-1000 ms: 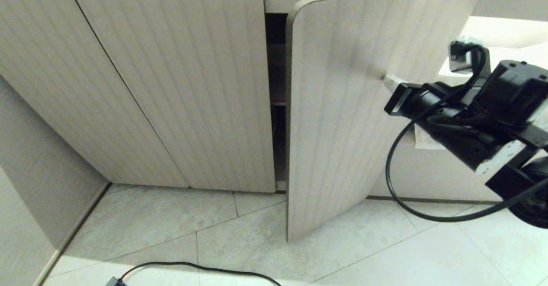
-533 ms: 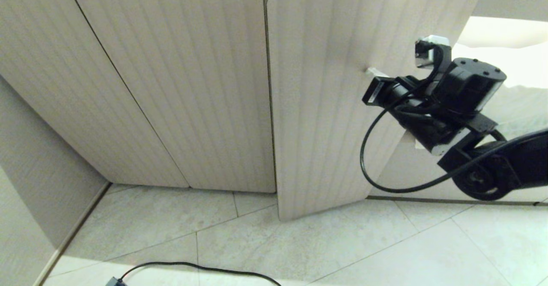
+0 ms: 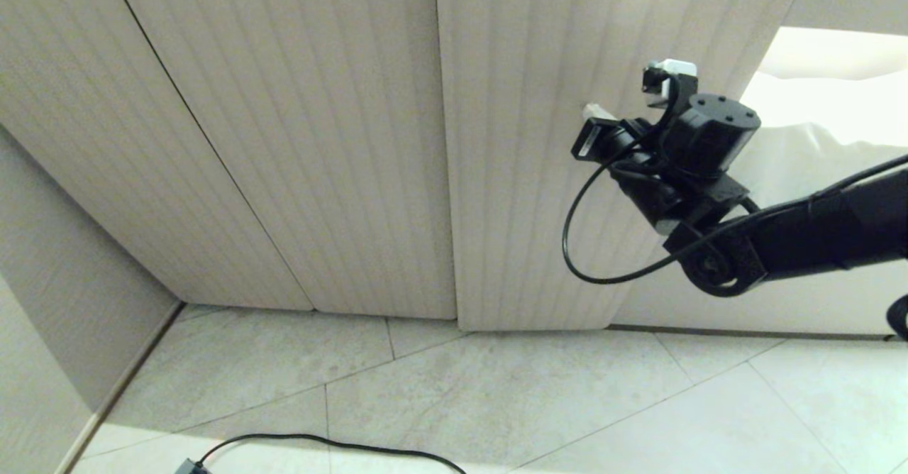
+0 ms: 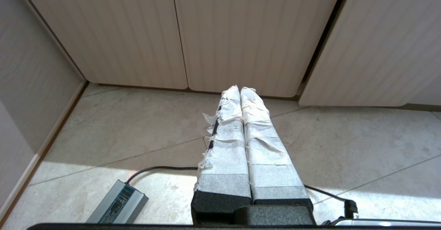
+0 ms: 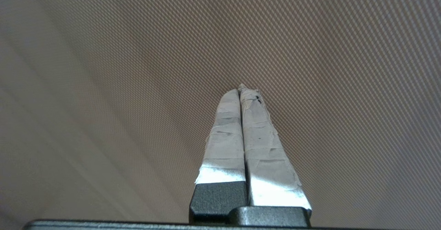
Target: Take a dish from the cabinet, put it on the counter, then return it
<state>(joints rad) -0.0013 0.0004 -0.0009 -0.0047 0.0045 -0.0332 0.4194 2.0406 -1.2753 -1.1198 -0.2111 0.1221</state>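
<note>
The beige ribbed cabinet (image 3: 319,140) fills the head view, its three doors all lying shut or nearly so. My right gripper (image 3: 592,111) is shut and empty. Its taped fingertips press on the face of the rightmost door (image 3: 525,197), about halfway across. In the right wrist view the shut right gripper (image 5: 241,87) points straight at that door's surface (image 5: 137,68). My left gripper (image 4: 240,89) is shut, empty and parked low over the floor in front of the cabinet (image 4: 241,33). The dish is hidden and the counter is out of view.
A black cable (image 3: 319,442) and a grey power adapter (image 4: 117,202) lie on the tiled floor (image 3: 567,403) near me. A beige wall (image 3: 57,282) closes the left side. A bright white area (image 3: 830,105) lies beyond the rightmost door.
The rightmost door has swung from wide ajar to nearly shut against the cabinet, and the dark gap beside it has narrowed. My right gripper moved to the left with the door.
</note>
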